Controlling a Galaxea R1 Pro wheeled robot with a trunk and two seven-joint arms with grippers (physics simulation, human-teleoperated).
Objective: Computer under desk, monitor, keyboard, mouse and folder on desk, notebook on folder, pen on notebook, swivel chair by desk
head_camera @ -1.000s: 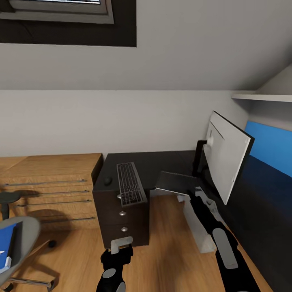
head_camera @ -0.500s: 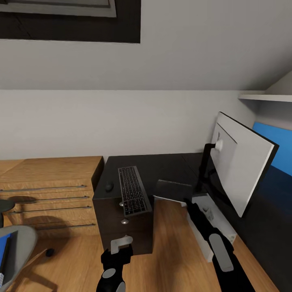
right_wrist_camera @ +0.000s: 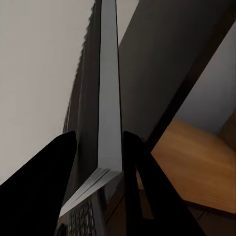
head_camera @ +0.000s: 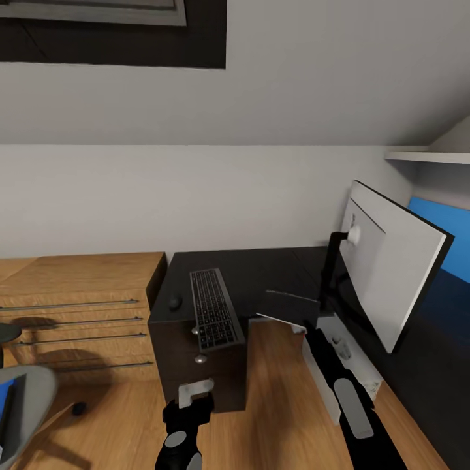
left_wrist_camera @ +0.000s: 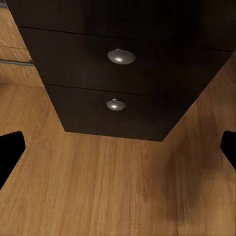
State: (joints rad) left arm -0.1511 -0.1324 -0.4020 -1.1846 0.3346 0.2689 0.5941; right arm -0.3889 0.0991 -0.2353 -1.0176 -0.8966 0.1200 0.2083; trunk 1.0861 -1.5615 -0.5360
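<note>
The glossy black desk [head_camera: 261, 264] carries one keyboard [head_camera: 213, 308], one mouse [head_camera: 175, 302] at its 9 o'clock and one monitor [head_camera: 385, 261] at its 3 o'clock. The left gripper [head_camera: 194, 391] hangs spread apart before two drawer knobs [left_wrist_camera: 121, 56]. The right gripper [head_camera: 305, 329] clamps one dark flat slab [head_camera: 290, 305].

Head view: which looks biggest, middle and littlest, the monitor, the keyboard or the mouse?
1. The monitor, biggest, though it also sits nearer the camera.
2. The keyboard, on the desk.
3. The mouse, a small dark lump beside the keyboard.

Monitor [head_camera: 391, 261] crowds desk [head_camera: 261, 267] right; keyboard [head_camera: 213, 308] overhangs drawers [left_wrist_camera: 118, 73]; floor between open.
</note>
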